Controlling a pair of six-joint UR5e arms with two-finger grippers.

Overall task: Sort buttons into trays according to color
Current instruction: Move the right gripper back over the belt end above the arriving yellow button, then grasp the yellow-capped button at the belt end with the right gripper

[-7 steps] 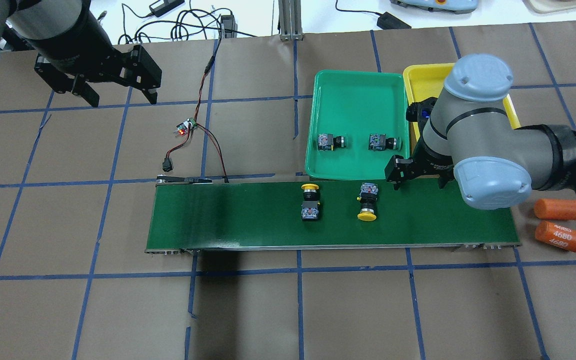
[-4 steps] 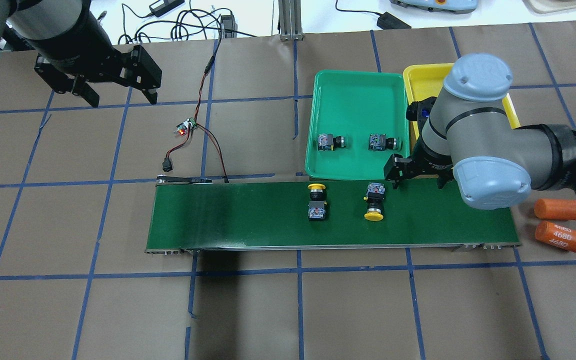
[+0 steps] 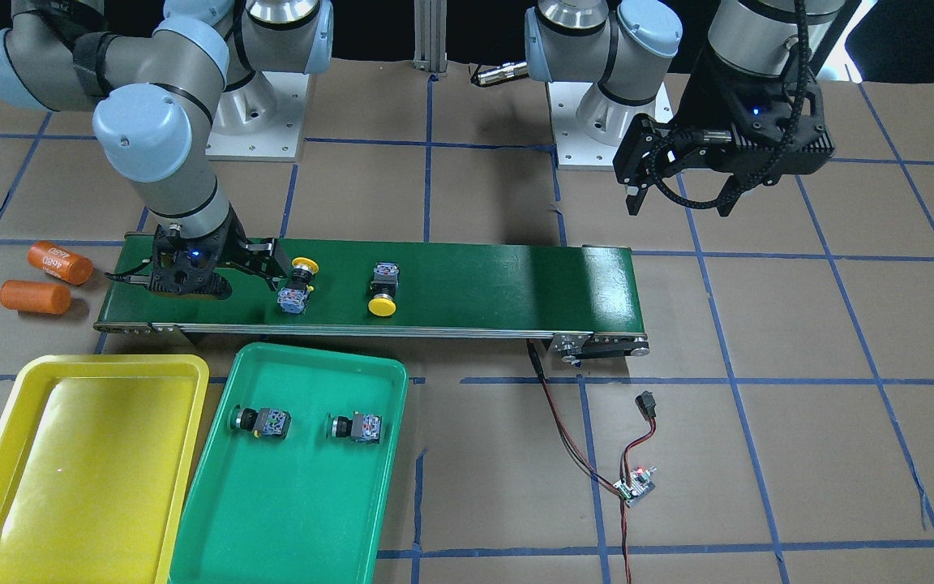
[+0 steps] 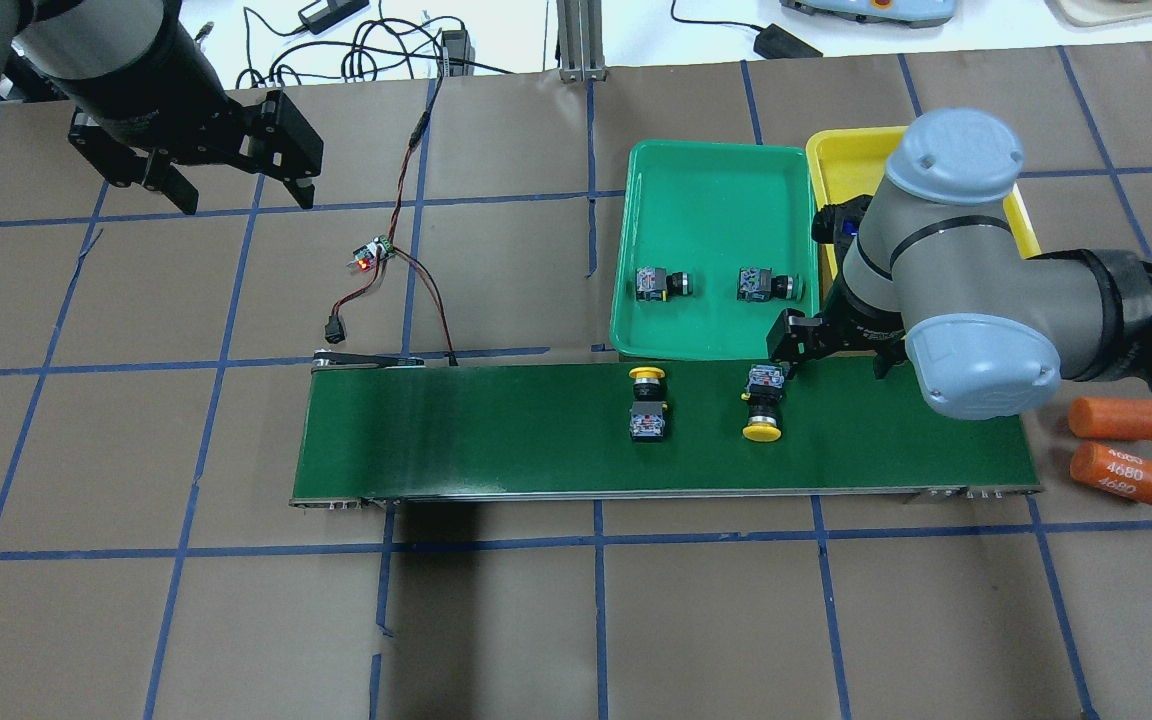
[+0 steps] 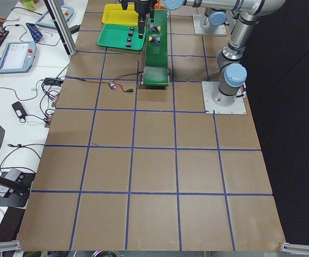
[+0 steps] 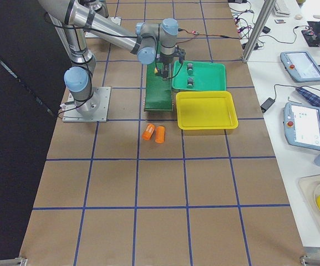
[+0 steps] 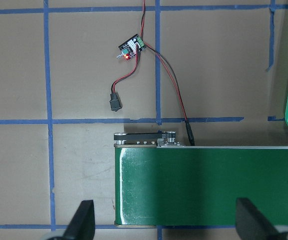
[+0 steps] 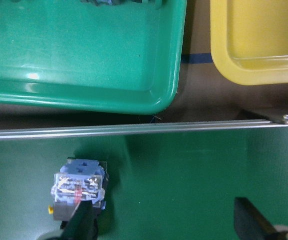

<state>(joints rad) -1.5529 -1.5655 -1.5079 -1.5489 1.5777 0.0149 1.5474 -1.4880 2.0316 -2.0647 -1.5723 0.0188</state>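
Two yellow-capped buttons (image 4: 647,402) (image 4: 763,404) lie on the dark-green belt. The right one (image 8: 79,187) sits just beside one fingertip of my right gripper (image 4: 833,362), which is open and empty low over the belt's right part. Two green-capped buttons (image 4: 661,283) (image 4: 766,285) lie in the green tray (image 4: 716,180). The yellow tray (image 4: 836,160) stands to its right, partly hidden by my right arm, and is empty in the front-facing view (image 3: 70,487). My left gripper (image 4: 241,198) is open and empty, high over the table at far left.
The conveyor belt (image 4: 496,430) runs across the table's middle. Two orange cylinders (image 4: 1116,420) (image 4: 1121,472) lie off its right end. A small circuit board with red and black wires (image 4: 371,255) lies by the belt's left end. Cables run along the far edge.
Both yellow-capped buttons have ridden the belt to the right; the right one now lies next to my right gripper's finger. Neither arm has moved.
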